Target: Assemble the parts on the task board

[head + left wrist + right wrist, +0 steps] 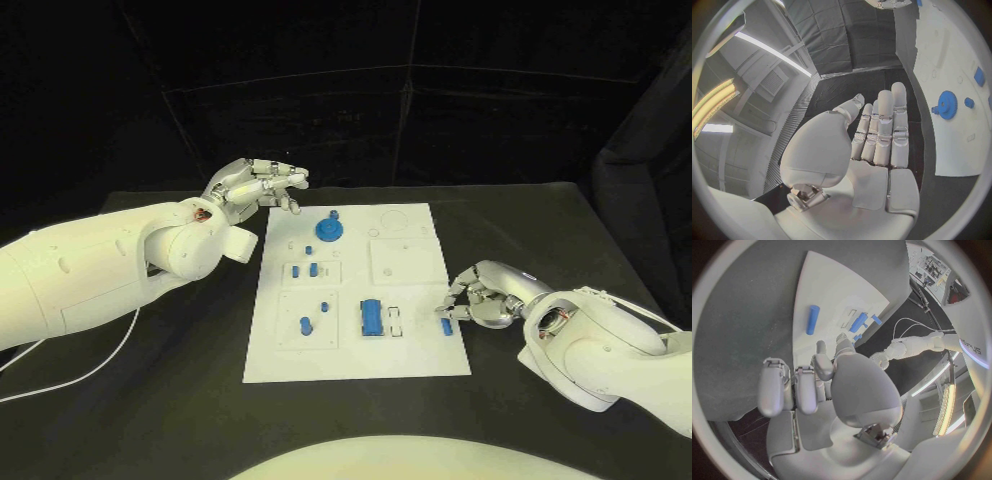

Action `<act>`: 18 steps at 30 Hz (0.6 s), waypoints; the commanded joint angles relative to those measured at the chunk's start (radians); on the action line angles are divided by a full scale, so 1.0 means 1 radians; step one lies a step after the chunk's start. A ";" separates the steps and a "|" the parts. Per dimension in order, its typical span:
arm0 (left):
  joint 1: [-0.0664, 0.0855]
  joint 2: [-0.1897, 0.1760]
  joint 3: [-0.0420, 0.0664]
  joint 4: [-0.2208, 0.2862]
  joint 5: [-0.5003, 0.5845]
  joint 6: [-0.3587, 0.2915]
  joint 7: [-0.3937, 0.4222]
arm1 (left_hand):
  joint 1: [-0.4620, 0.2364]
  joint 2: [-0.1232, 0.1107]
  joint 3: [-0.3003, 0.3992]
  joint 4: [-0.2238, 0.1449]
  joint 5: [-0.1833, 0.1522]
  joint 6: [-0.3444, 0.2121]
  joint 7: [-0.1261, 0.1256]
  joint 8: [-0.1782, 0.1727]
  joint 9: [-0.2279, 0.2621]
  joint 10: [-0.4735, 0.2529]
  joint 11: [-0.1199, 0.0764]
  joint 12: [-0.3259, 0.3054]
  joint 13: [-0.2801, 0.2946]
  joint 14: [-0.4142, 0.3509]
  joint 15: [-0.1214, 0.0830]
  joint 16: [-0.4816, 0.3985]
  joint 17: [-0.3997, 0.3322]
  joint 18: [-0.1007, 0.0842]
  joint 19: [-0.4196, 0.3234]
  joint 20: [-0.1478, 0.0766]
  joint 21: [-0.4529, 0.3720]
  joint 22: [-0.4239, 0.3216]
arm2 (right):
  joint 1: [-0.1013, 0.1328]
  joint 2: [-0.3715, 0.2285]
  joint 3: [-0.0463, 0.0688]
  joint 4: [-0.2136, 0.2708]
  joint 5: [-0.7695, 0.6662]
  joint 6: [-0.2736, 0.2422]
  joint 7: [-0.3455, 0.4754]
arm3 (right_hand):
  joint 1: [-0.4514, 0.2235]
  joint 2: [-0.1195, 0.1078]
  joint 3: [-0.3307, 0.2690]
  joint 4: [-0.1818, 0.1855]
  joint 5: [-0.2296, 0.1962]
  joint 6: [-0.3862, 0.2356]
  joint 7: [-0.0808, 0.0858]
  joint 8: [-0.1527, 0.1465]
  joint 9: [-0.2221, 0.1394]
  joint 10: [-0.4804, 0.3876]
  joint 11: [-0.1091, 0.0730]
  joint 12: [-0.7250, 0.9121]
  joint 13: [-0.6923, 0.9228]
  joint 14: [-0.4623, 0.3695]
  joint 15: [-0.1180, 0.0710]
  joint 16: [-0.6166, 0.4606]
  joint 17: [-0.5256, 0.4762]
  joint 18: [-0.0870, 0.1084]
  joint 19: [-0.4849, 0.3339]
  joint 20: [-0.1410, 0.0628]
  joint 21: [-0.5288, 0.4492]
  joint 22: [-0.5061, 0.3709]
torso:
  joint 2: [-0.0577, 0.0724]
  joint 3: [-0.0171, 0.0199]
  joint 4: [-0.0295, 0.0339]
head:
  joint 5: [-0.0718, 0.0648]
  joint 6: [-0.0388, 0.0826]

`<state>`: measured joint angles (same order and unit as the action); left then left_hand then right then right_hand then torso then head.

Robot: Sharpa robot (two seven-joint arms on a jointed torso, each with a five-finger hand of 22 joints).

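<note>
White task board (418,355) lies mid-bench, most blue parts already seated on it. You have a loose blue peg (446,326) at the board's right edge, just beside your right hand (480,300), whose fingers curl in; it seems to grip nothing, though the view is poor. Your left hand (257,187) hangs open beside the far-left corner. Next: grasp that peg.

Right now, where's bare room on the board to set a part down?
Bare: the board's near strip, and its far right around the empty recesses. Crowded: the left column from the gear down to the block. The right hand hovers by the peg at the right edge.
</note>
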<state>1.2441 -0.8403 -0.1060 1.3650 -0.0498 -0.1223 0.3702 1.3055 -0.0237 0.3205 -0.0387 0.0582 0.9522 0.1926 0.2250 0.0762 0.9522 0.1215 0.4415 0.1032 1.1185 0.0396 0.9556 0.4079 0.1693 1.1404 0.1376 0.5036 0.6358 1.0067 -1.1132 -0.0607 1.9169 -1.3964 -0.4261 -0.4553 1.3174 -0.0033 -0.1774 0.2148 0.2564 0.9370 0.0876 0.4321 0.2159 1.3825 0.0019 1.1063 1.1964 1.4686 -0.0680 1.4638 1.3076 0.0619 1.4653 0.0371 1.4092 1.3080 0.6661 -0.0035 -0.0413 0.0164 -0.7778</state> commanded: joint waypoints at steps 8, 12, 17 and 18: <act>0.001 0.003 0.000 0.005 0.003 0.010 0.015 | 0.009 0.004 -0.001 -0.003 0.007 -0.005 0.000 0.004 -0.002 -0.007 0.000 0.005 -0.002 -0.005 0.000 0.006 -0.001 0.013 0.007 0.000 -0.003 -0.001 | 0.000 0.007 0.000 -0.027 -0.120 0.120 -0.075 | -0.009 0.010 -0.029 0.014 0.010 0.023 -0.001 -0.022 -0.008 0.017 0.004 0.019 0.022 0.067 0.004 0.007 0.085 -0.010 0.015 0.004 0.017 0.021 | 0.000 0.0013 0.0024 | -0.014 0.003; 0.001 0.002 0.000 0.005 0.003 0.012 0.014 | 0.009 0.004 -0.001 -0.003 0.007 -0.005 0.000 0.004 -0.002 -0.007 0.000 0.005 -0.002 -0.005 0.000 0.006 -0.001 0.013 0.007 0.000 -0.003 -0.001 | -0.001 0.023 -0.001 -0.040 -0.131 0.145 -0.092 | -0.013 0.007 -0.036 0.018 0.008 0.027 -0.001 -0.025 -0.009 0.018 0.003 0.019 0.023 0.067 0.003 0.007 0.086 -0.010 0.015 0.004 0.017 0.021 | 0.001 0.0011 0.0036 | -0.012 0.002; 0.001 0.001 0.000 0.005 0.003 0.014 0.014 | 0.009 0.004 -0.001 -0.003 0.007 -0.005 0.000 0.004 -0.002 -0.007 0.000 0.005 -0.002 -0.005 0.000 0.006 -0.001 0.013 0.007 0.000 -0.003 -0.001 | -0.002 0.043 -0.001 -0.055 -0.135 0.169 -0.102 | -0.011 0.006 -0.038 0.017 0.009 0.029 -0.002 -0.027 -0.010 0.018 0.003 0.018 0.023 0.067 0.003 0.006 0.085 -0.010 0.015 0.004 0.016 0.021 | 0.000 0.0008 0.0019 | -0.011 -0.001; 0.001 0.001 0.000 0.005 0.003 0.014 0.014 | 0.009 0.004 -0.001 -0.003 0.007 -0.005 0.000 0.004 -0.002 -0.007 0.000 0.005 -0.002 -0.005 0.000 0.006 -0.001 0.013 0.007 0.000 -0.003 -0.001 | -0.002 0.045 -0.001 -0.057 -0.136 0.172 -0.103 | -0.008 0.006 -0.038 0.015 0.010 0.030 -0.002 -0.028 -0.010 0.018 0.003 0.018 0.023 0.067 0.003 0.006 0.085 -0.010 0.015 0.004 0.016 0.021 | 0.000 0.0008 0.0021 | -0.011 -0.001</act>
<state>1.2437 -0.8393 -0.1067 1.3681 -0.0498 -0.1210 0.3718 1.3054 -0.0238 0.3205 -0.0388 0.0582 0.9522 0.1926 0.2250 0.0763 0.9522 0.1215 0.4414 0.1033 1.1185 0.0396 0.9556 0.4080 0.1693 1.1404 0.1376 0.5036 0.6360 1.0043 -1.0697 -0.0615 1.8611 -1.5040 -0.3002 -0.5329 1.3121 0.0019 -0.2108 0.2317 0.2650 0.9589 0.0850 0.4093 0.2074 1.3937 0.0053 1.1223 1.2185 1.4686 -0.0680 1.4687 1.3074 0.0619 1.4653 0.0371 1.4203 1.3078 0.6669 -0.0024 -0.0388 0.0050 -0.7782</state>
